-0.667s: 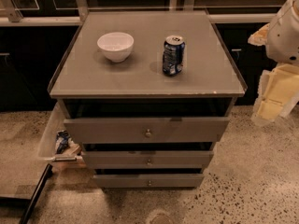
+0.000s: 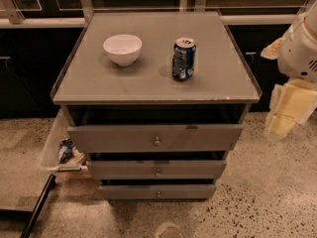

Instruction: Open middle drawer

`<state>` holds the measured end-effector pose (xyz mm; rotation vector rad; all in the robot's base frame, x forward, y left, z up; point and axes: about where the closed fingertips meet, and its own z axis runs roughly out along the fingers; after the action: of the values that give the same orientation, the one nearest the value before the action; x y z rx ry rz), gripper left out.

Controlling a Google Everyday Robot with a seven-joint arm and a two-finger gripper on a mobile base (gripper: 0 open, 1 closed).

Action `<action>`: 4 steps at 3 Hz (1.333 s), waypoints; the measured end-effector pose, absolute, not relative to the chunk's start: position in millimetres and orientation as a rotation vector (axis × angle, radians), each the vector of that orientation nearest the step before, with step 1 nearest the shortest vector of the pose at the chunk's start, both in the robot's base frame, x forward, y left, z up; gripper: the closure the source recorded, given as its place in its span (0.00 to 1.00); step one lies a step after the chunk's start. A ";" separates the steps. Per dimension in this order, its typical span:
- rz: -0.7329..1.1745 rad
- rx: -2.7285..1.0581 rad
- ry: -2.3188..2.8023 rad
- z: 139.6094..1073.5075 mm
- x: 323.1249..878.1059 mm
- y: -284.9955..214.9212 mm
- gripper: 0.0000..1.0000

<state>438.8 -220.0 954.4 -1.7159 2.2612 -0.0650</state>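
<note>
Little has changed: our gripper [image 2: 289, 109] stays at the right edge of the frame. It is open, not clenched. It is well apart from the middle drawer [image 2: 124, 168] at lower centre, so the pull looks unstarted.

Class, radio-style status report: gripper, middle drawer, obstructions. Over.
The gripper hangs right of the cabinet, clear of all drawers. On the middle drawer, knob untouched. bowl and can on top, out of the way.

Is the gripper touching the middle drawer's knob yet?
Apart. In the camera view the gripper hangs right of the cabinet, above the floor, with a wide gap to the knob on the middle drawer.
</note>
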 end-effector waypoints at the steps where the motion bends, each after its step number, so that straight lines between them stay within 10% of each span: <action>1: -0.008 -1.723 2.295 915.9 434.5 -223.4 0.00; 4: -0.032 -1.787 2.332 831.7 423.9 -245.6 0.00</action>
<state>423.9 -245.6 831.7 -1.7868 2.3319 -0.0321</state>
